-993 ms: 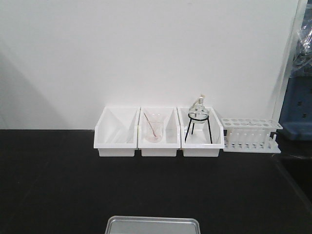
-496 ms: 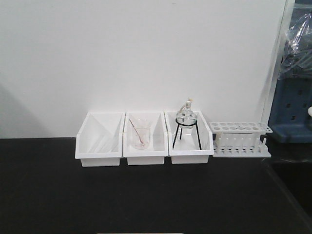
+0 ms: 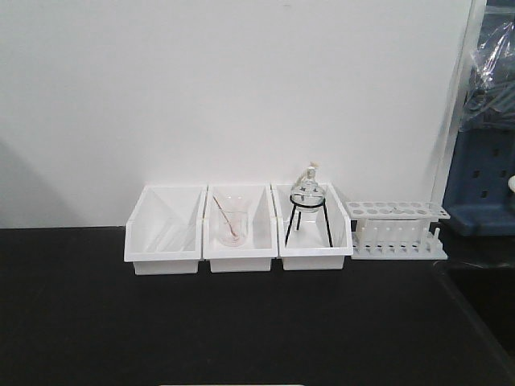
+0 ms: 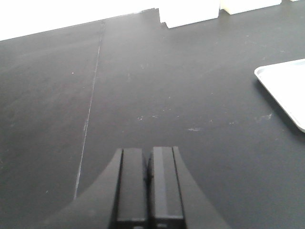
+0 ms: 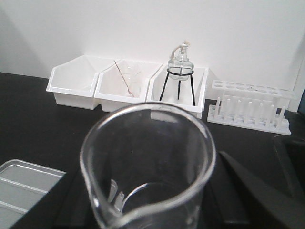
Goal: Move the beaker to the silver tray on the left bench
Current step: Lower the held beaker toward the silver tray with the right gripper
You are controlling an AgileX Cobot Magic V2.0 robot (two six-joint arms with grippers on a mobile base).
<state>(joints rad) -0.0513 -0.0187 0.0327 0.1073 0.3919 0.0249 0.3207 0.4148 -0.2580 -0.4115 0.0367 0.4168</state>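
Left gripper (image 4: 148,160): one, at the bottom centre of the left wrist view. Its two black fingers are pressed together with nothing between them, over the bare black bench (image 4: 143,81).
Right gripper (image 5: 151,198): one. Dark finger shapes flank the beaker (image 5: 147,162) and seem clamped on it, though the glass hides the contact.
Beaker: one, clear, filling the lower centre of the right wrist view and held above the bench top. Its base is cut off by the bottom edge.
Silver tray (image 5: 21,191): one, at the lower left of the right wrist view with only a corner showing. The beaker is to its right, not in it. Another rounded corner enters the left wrist view at the right edge.
White bins (image 3: 237,261): three, in a touching row against the wall at the centre of the front view. The left bin's inside is white on white and hard to read.
Second beaker (image 3: 232,227): one, in the middle bin, with a pink rod.
Round flask (image 3: 306,191): one, on a black tripod (image 3: 309,221) in the right bin.
Test-tube rack (image 3: 396,229): one, white, just right of the bins.
Blue unit (image 3: 483,185): one, cut off at the right edge.
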